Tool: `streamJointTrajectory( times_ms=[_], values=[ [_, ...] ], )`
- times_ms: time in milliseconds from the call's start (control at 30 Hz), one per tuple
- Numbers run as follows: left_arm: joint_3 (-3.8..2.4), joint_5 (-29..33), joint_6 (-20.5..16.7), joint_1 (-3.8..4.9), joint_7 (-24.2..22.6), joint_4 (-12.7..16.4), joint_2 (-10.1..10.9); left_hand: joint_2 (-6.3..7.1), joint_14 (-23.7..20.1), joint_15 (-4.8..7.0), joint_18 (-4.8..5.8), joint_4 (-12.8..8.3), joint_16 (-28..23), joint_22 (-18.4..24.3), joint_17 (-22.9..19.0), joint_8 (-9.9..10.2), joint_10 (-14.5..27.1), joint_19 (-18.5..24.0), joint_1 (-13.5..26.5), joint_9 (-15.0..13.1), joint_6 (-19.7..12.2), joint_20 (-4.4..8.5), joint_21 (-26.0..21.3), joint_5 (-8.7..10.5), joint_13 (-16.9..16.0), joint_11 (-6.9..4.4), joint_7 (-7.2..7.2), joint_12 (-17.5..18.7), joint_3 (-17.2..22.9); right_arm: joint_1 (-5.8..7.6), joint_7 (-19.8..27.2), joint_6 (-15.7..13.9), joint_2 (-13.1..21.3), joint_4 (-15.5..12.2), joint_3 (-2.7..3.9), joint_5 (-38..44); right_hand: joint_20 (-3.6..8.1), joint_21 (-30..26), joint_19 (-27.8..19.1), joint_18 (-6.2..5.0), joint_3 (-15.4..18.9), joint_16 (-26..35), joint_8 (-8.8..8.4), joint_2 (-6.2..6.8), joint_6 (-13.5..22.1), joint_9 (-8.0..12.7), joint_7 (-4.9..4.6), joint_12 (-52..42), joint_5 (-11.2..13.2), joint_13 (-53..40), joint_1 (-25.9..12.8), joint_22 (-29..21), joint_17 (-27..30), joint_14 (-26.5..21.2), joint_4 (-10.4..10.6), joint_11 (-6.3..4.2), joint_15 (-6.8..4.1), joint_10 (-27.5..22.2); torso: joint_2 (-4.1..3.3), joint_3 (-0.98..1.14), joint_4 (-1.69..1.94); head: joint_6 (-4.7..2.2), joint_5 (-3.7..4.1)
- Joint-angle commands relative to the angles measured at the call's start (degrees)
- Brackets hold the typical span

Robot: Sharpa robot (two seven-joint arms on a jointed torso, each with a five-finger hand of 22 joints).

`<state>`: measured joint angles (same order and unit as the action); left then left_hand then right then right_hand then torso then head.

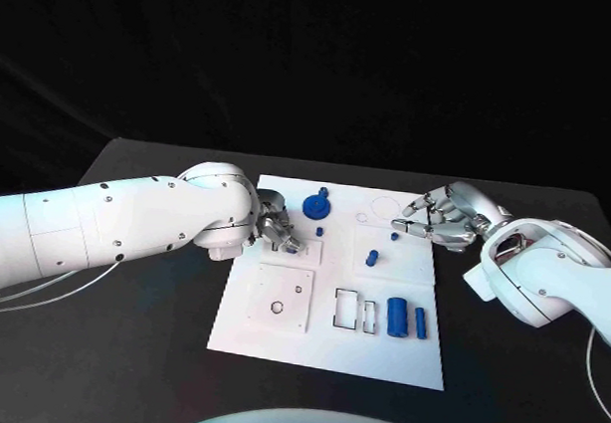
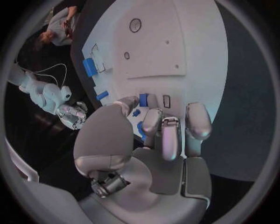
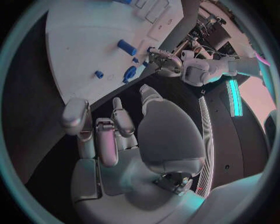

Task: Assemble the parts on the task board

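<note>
Flanking the task board (image 1: 325, 348), left hand (image 1: 275, 231) overhangs its far-left part, pinching a small blue part (image 1: 290, 234); right hand (image 1: 442, 218) hovers off its far-right corner, fingers loosely spread, holding nothing.

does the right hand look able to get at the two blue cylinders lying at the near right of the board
Probably yes: the right hand hovers empty at the task board's far right edge, and nothing lies between it and the blue cylinders.
</note>
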<state>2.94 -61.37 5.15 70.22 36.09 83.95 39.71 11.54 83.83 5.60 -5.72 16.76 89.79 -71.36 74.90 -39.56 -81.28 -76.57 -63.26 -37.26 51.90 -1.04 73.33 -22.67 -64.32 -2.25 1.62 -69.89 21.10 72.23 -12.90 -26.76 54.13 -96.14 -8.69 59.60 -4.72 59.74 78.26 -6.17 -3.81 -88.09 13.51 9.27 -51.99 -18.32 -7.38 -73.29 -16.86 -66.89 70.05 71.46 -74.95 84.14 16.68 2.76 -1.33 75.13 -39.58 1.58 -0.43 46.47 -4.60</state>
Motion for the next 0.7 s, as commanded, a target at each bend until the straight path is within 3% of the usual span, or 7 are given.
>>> streamJointTrajectory(
  times_ms=[33,233,433,533,600,633,700],
  values=[
    [-0.02,0.4,-1.2,-0.02,-0.1,0.2,0.0,-0.02,6.2,-0.43,0.49,-0.1,0.2,0.0,15.1,0.3,0.5,0.3,-0.6,0.1,-0.3,-0.28,-0.3,-0.8,0.1,0.04,0.03,0.2,-0.4,-0.1,0.0,0.7,0.0,0.0,0.0,0.4,0.0,-0.2,-0.3,-0.27,0.3,0.3,0.31,-0.55,0.3,-0.1,0.04,0.2,-0.2,0.0,0.0,0.0,-9.6,4.6,0.1,-0.05,-0.01,-0.4,0.07,-0.03,0.03,0.0,-0.08],
    [-0.02,0.5,-1.8,-0.15,-0.3,0.4,0.1,-0.11,6.2,-0.43,0.49,-0.2,0.2,0.0,15.1,0.3,0.6,0.2,-0.8,0.1,-0.4,-0.3,-0.4,-1.64,0.3,0.02,0.01,0.4,-0.4,-0.18,0.0,0.7,0.0,0.1,0.0,0.5,0.0,-0.2,-0.3,-0.27,0.3,0.3,0.33,-0.61,0.3,-0.1,0.04,0.2,-0.3,0.0,0.1,0.0,-9.6,4.6,0.1,-0.06,-0.01,-0.3,0.05,-0.02,-0.02,-0.13,-0.14],
    [-0.01,1.1,-2.1,-0.27,-0.6,0.4,0.1,-1.64,6.2,-0.25,0.45,-0.9,0.2,-0.1,15.1,0.3,1.0,0.2,-4.9,0.2,-0.8,-0.18,-0.5,-3.35,0.5,-0.22,-0.26,0.6,1.8,-0.26,0.0,0.8,0.0,0.1,0.0,0.5,0.01,-0.2,-0.3,-0.27,0.4,0.3,0.36,-0.72,0.3,-0.1,0.05,0.2,-0.6,-0.1,0.2,0.0,-9.7,4.6,0.1,-0.06,-0.02,-0.3,0.03,-0.02,-0.04,-0.14,-0.18],
    [-0.01,1.4,-2.0,-0.28,-0.7,0.5,0.2,-2.45,6.2,-0.08,0.42,-2.3,0.2,-0.2,15.1,0.2,1.1,0.2,-8.6,0.1,-1.2,-0.06,-0.7,-1.11,0.6,-0.39,-0.46,0.6,4.7,-0.28,0.0,0.8,0.0,0.1,0.0,0.5,0.01,-0.3,-0.3,-0.29,0.5,0.3,0.39,-0.81,0.3,-0.1,0.06,0.2,-0.9,-0.1,0.3,0.0,-9.6,4.6,0.1,-0.07,-0.02,-0.3,0.01,-0.01,-0.04,-0.2,-0.18],
    [-0.01,1.6,-2.0,-0.29,-0.8,0.5,0.2,-2.53,6.2,-0.11,0.42,-3.5,0.2,-0.2,15.1,0.0,1.2,0.2,-11.0,-0.1,-1.7,0.03,-0.8,4.82,0.6,-0.32,-0.36,0.7,9.2,-0.29,0.0,0.8,0.0,0.1,0.0,0.5,0.02,-0.3,-0.2,-0.28,0.5,0.3,0.4,-0.84,0.3,-0.2,0.06,0.2,-1.0,0.0,0.4,0.0,-9.6,4.6,0.0,-0.08,-0.03,-0.3,0.0,0.0,-0.06,-0.23,-0.18],
    [-0.01,1.8,-1.9,-0.3,-0.8,0.6,0.2,-1.14,6.2,-0.33,0.43,-4.1,0.2,-0.4,15.1,-0.5,1.1,0.1,-10.9,-0.4,-2.0,-0.09,-0.9,6.93,0.6,-0.16,-0.04,0.7,13.6,-0.3,0.0,0.8,0.0,0.1,0.0,0.5,0.02,-0.4,-0.3,-0.29,0.5,0.3,0.42,-0.88,0.3,-0.2,0.06,0.1,-1.2,-0.1,0.5,0.0,-9.6,4.6,0.0,-0.08,-0.03,-0.3,-0.01,0.02,-0.07,-0.17,-0.2],
    [-0.01,2.1,-1.9,-0.3,-0.8,0.6,0.2,-0.04,6.2,-0.4,0.46,-5.7,0.2,-0.6,15.1,-1.8,0.9,0.0,-10.3,-1.3,-2.1,-0.3,-1.0,7.83,0.7,-0.06,0.18,0.7,18.8,-0.31,0.0,0.9,0.0,0.1,0.0,0.5,0.02,-0.3,-0.2,-0.28,0.5,0.3,0.43,-0.9,0.3,-0.2,0.07,0.2,-1.3,0.0,0.5,0.0,-9.6,4.6,0.0,-0.08,-0.04,-0.3,-0.02,0.01,-0.07,-0.18,-0.18]
  ],
)
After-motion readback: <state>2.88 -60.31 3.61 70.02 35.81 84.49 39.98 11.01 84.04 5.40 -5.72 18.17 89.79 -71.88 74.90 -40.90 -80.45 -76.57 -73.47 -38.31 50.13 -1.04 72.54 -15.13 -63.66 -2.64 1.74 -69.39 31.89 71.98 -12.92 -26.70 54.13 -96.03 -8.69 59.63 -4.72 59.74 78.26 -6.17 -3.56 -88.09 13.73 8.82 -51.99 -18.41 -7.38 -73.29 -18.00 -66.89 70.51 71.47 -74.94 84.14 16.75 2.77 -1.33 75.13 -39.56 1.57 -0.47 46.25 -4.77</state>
